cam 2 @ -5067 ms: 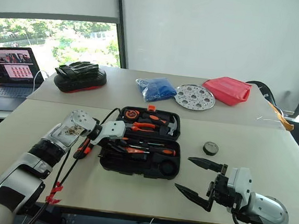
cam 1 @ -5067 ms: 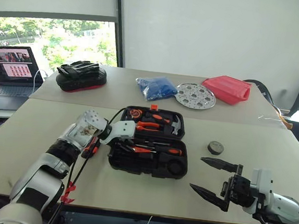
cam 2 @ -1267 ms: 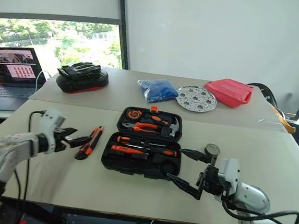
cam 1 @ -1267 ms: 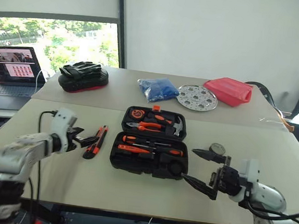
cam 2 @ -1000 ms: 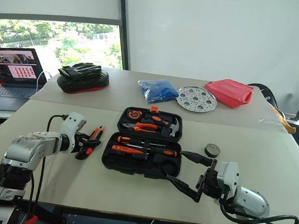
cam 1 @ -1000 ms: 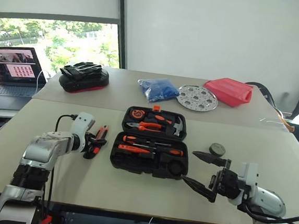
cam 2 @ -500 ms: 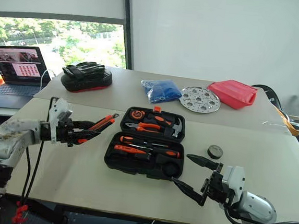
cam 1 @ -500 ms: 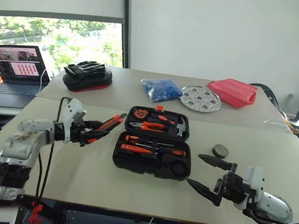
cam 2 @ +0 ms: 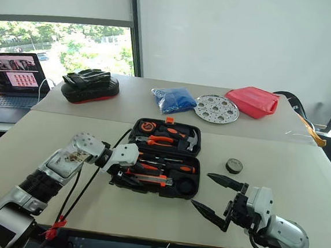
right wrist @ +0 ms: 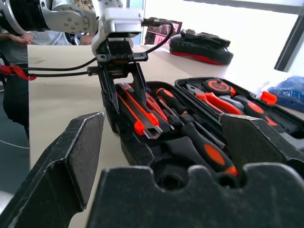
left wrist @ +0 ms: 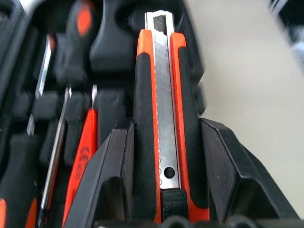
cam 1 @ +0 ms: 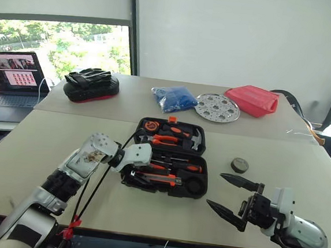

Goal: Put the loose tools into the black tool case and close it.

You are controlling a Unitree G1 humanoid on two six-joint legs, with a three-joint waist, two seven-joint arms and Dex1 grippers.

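The black tool case (cam 1: 161,189) lies open in the middle of the near table. Orange-and-black screwdrivers (cam 1: 189,167), pliers and a hammer sit in its slots. My left gripper (left wrist: 164,124) is shut on the orange-and-black utility knife (left wrist: 159,95). It holds the knife (cam 2: 149,179) low over the near half of the case, blade end pointing right. The small grey tape roll (cam 1: 239,164) lies on the table to the right of the case. My right gripper (cam 1: 215,190) hovers near the front edge, below the roll, open with nothing between its fingers.
On the far table are a black-and-red bag with gloves (cam 1: 90,85), a blue bag (cam 1: 172,97), a perforated silver disc (cam 1: 216,107) and a red pouch (cam 1: 250,99). A laptop (cam 1: 10,78) stands at the far left. A black cable (cam 1: 93,190) hangs from my left arm.
My left gripper closed on the knife lying left of the case, lifted it and carried it right over the case's near half, rolling the wrist. The right gripper stayed put.
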